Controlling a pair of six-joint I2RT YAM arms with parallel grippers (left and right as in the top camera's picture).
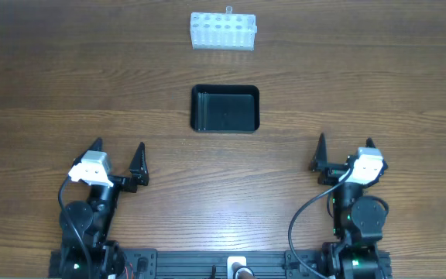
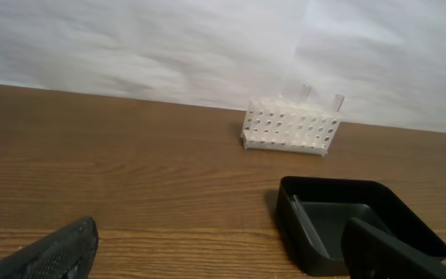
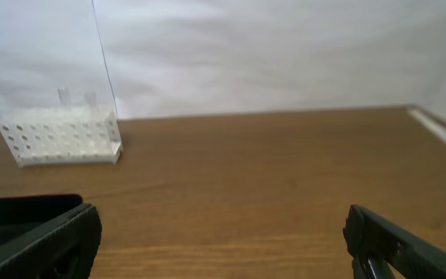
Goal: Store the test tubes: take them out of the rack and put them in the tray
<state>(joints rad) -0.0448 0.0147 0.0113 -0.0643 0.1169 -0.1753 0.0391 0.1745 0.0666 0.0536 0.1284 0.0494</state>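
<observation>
A white perforated test tube rack (image 1: 223,32) stands at the far middle of the wooden table. Two clear test tubes (image 2: 306,92) stick up from its back row; in the right wrist view they (image 3: 63,95) stand side by side above the rack (image 3: 60,136). The black tray (image 1: 193,108) sits between the rack and the arms. A clear tube (image 2: 303,220) seems to lie along one inner wall. My left gripper (image 1: 117,155) is open over bare table, near left of the tray. My right gripper (image 1: 345,151) is open over bare table, near right of it.
A white wall backs the table's far edge. Bare wood surrounds the rack (image 2: 291,128) and the tray (image 2: 339,186). The table's right edge (image 3: 440,132) shows as a pale strip.
</observation>
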